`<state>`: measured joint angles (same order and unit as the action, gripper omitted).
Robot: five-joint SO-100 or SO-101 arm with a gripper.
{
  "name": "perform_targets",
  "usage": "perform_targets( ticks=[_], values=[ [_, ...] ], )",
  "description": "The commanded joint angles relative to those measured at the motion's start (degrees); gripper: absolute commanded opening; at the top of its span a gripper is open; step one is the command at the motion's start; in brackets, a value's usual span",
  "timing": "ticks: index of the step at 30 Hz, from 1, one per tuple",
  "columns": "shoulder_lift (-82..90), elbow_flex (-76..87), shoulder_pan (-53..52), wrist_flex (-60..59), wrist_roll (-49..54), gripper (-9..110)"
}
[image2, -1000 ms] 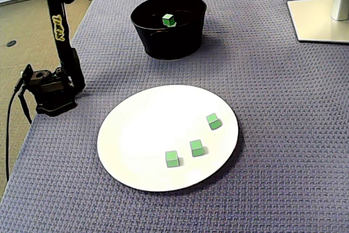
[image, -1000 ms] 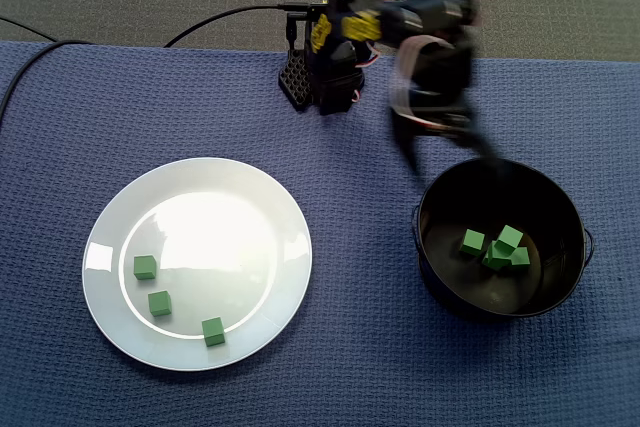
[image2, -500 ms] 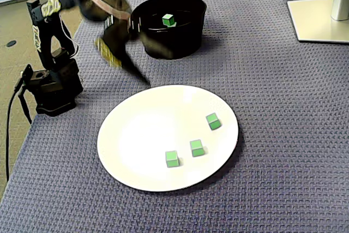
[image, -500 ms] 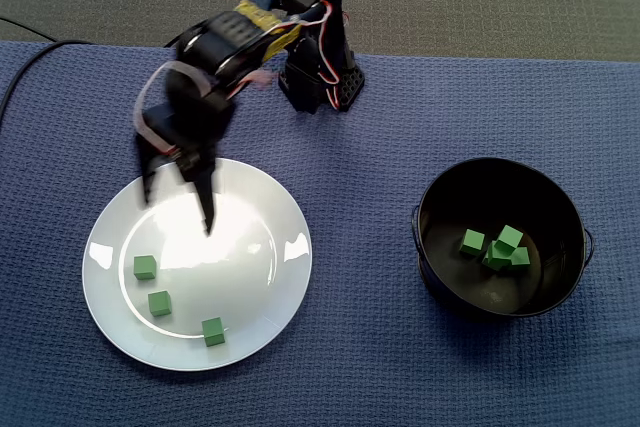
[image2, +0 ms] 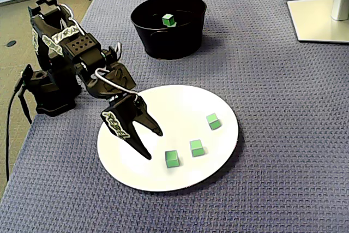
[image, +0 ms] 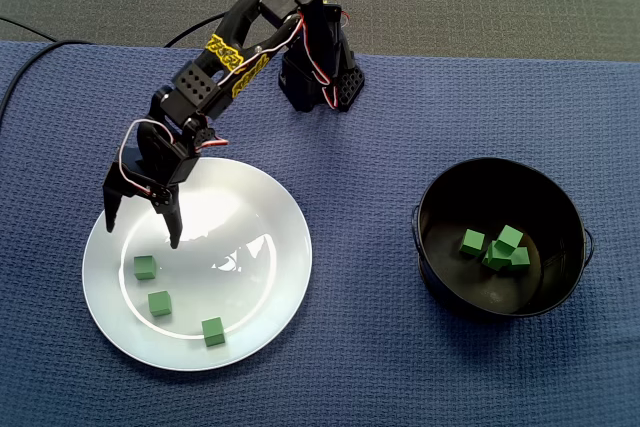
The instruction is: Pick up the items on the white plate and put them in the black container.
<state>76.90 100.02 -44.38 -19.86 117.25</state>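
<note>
Three green cubes lie on the white plate (image: pixel 250 237) (image2: pixel 180 107): one (image: pixel 145 267) (image2: pixel 172 158) nearest my gripper, a second (image: pixel 159 303) (image2: pixel 197 147) and a third (image: pixel 212 331) (image2: pixel 213 121) farther along. My gripper (image: pixel 141 235) (image2: pixel 154 145) hangs open just over the plate, its fingertips straddling the space beside the nearest cube, holding nothing. The black container (image: pixel 438 285) (image2: pixel 169 42) stands apart from the plate and holds several green cubes (image: pixel 497 247) (image2: pixel 168 19).
The arm's base (image: pixel 320 77) (image2: pixel 52 94) sits at the edge of the blue woven cloth. A black cable (image: pixel 20 77) runs off the cloth's left side. A white monitor stand base (image2: pixel 319 20) rests at the far right corner.
The arm swung from above the black container over to the plate, then dropped lower and moved toward the nearest cube. The jaws stayed open. The cubes have not moved.
</note>
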Motion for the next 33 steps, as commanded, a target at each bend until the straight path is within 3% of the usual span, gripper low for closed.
perform_targets(
  ticks=[1, 7, 13, 33],
  values=[
    [-0.3, 0.8, 0.8, 3.3, -1.1, 36],
    [-2.3, -0.5, 3.3, 6.2, -8.3, 35],
    [-5.2, 2.5, 3.3, 17.7, -11.1, 35],
    [-7.8, 5.7, 2.5, 23.5, -14.7, 34]
  ],
)
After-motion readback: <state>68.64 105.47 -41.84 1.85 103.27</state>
